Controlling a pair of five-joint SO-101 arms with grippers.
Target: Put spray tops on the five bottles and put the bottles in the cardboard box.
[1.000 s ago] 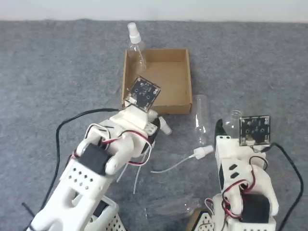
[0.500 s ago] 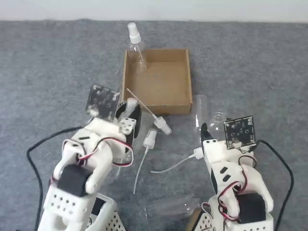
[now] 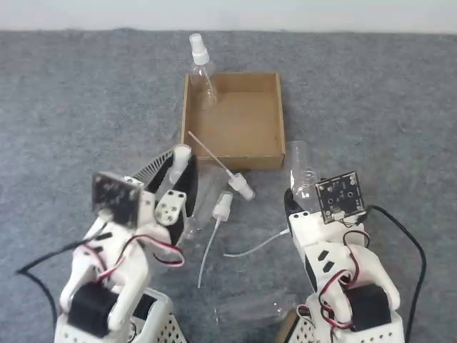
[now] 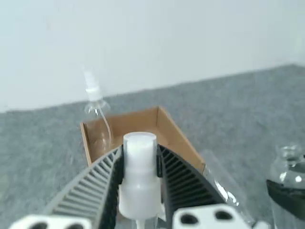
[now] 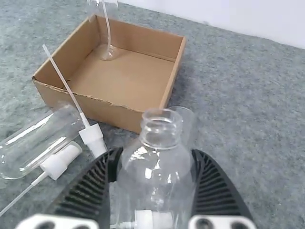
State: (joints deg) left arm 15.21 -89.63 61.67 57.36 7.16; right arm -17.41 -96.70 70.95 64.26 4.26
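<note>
My left gripper (image 3: 181,161) is shut on a white spray top (image 4: 139,177), held upright above the carpet near the box's front left corner. My right gripper (image 5: 155,179) is shut on a clear open-necked bottle (image 5: 159,153), which stands upright in front of the box's right corner (image 3: 305,179). The cardboard box (image 3: 243,125) holds one capped bottle (image 3: 201,70) standing in its far left corner. Two loose spray tops (image 3: 242,186) (image 3: 223,207) lie between the arms. One dip tube leans on the box's front wall.
Empty bottles lie beside the box's right wall (image 3: 296,158), beside the left gripper (image 3: 198,209) and near the front edge between the arm bases (image 3: 250,309). The dip tube (image 3: 253,248) of a third loose spray top curves across the grey carpet (image 3: 385,107).
My left arm has risen and shifted slightly left with the spray top in its fingers. My right arm has shifted left with the bottle.
</note>
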